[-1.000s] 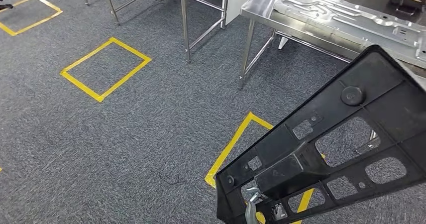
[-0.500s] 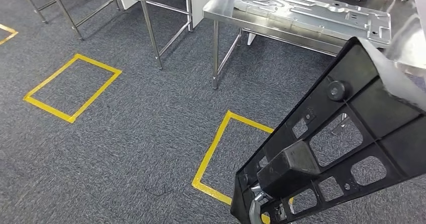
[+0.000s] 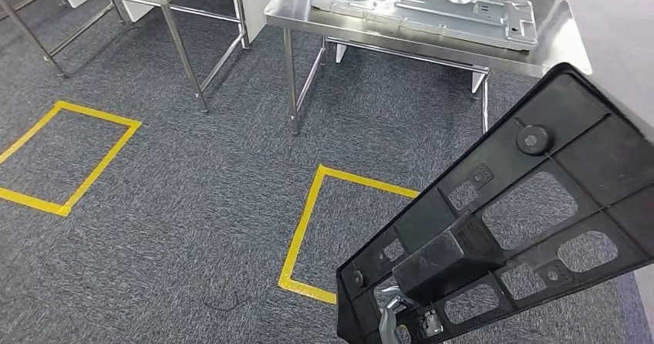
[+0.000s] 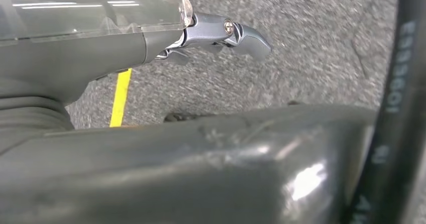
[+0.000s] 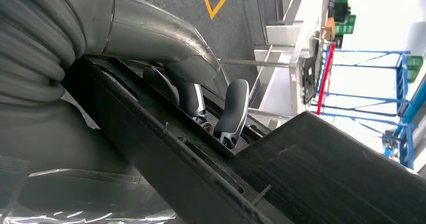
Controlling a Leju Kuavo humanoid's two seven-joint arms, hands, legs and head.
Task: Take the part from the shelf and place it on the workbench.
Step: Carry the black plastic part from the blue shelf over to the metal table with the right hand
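Part (image 3: 532,205) in hand and off the shelf, so the pickup is done; the black perforated plastic panel hangs tilted over the grey carpet low on the robot's right side. Right hand (image 5: 201,91) grips its edge, thumb over one face, dark fingers (image 5: 233,108) hooked through an opening. Left hand (image 4: 221,33) sits over bare carpet, one metal fingertip showing, and it is open and empty. Steel workbench (image 3: 555,47) lies ahead beyond a yellow floor square (image 3: 305,232), a grey metal plate (image 3: 424,5) already lying on it. Left to go, by my reading: the approach and the set-down.
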